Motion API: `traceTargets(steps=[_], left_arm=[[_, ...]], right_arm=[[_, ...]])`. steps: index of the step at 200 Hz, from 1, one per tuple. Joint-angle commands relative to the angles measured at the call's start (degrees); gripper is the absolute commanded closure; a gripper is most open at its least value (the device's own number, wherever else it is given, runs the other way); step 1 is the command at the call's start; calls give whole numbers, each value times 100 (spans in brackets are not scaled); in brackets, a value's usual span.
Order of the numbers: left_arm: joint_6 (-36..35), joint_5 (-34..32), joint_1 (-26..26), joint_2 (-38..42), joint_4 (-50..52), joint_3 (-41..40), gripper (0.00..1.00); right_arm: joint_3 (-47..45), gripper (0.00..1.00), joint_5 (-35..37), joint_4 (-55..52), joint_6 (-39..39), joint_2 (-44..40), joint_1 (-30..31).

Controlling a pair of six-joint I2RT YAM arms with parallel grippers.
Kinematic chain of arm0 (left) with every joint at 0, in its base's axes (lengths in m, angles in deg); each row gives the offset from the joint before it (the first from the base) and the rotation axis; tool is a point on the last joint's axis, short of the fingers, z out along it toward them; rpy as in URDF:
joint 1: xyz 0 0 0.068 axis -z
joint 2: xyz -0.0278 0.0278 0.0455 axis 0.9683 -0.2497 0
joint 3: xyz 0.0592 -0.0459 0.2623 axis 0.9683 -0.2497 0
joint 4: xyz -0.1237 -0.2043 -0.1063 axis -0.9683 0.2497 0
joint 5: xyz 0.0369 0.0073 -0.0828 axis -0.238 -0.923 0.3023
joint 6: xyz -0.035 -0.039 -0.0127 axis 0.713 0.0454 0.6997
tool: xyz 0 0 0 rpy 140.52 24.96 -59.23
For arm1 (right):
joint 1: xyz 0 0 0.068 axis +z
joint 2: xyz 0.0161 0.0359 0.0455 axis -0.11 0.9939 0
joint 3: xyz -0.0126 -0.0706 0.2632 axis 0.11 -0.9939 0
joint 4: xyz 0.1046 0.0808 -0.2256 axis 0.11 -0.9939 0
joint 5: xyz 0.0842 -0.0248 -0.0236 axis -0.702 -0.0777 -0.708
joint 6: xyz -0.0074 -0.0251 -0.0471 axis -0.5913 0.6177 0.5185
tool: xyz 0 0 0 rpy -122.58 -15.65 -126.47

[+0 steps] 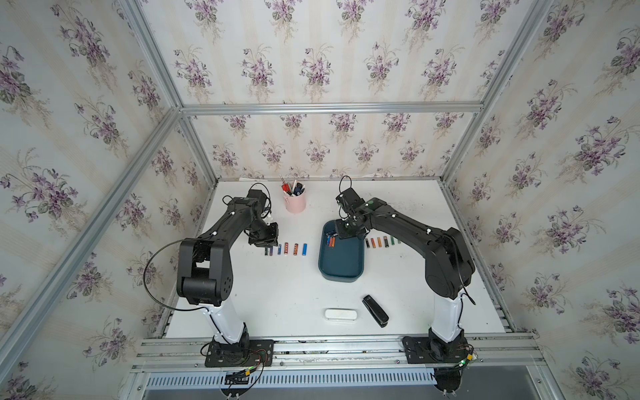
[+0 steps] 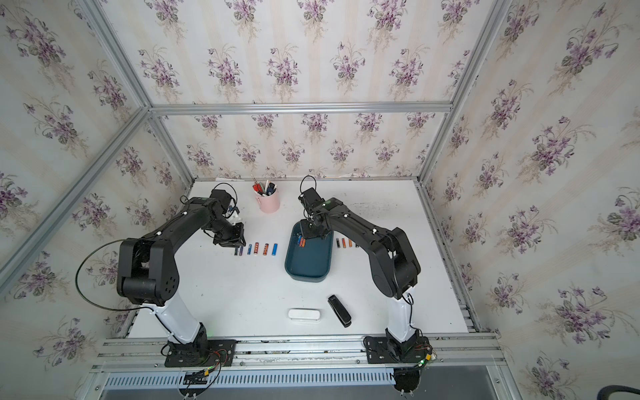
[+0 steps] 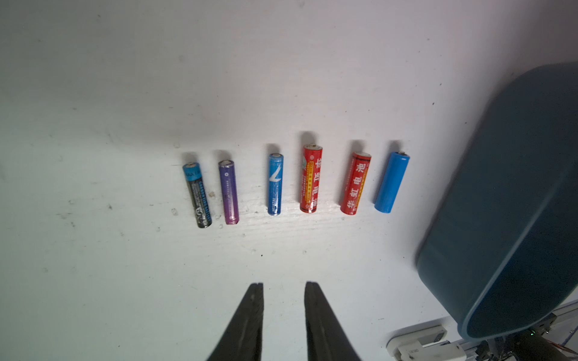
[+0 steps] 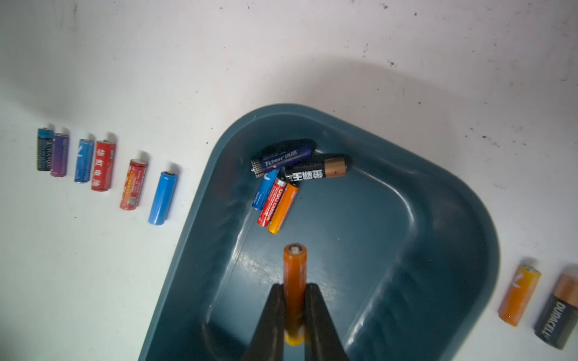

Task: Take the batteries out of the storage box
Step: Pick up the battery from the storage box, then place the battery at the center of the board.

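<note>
The dark teal storage box [image 1: 341, 263] [image 2: 306, 263] sits right of the table's middle. Several batteries [image 4: 291, 184] lie clustered in its far corner. My right gripper [image 4: 294, 286] hangs over the box, shut on an orange battery [image 4: 294, 265] that sticks out past the fingertips. In a top view the right gripper [image 1: 349, 232] is above the box's far end. A row of several batteries [image 3: 309, 178] [image 1: 285, 248] lies left of the box, another row [image 1: 382, 241] to its right. My left gripper [image 3: 284, 284] hovers near the left row's far-left end, open and empty.
A pink cup [image 1: 295, 199] with pens and red-handled tools stands at the back centre. A small white oblong case [image 1: 341, 314] and a black stapler-like object [image 1: 375, 310] lie near the front edge. The right arm reaches over the right row of batteries.
</note>
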Motion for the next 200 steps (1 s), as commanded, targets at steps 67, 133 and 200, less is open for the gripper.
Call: traceTargets(steps=[67,133,200], left_arm=[[-12,-82,24,167,90,-57,71],[59,-80,124,160,73,-78,71],[103,-141,199,107,115,-42,71]], right_arm=[[-1478,90,374,43,-316,-1312,-376],[-2541,90,311,444,-289,-1670,-865],[-3061,90,30,968,-316,-1304,-898]])
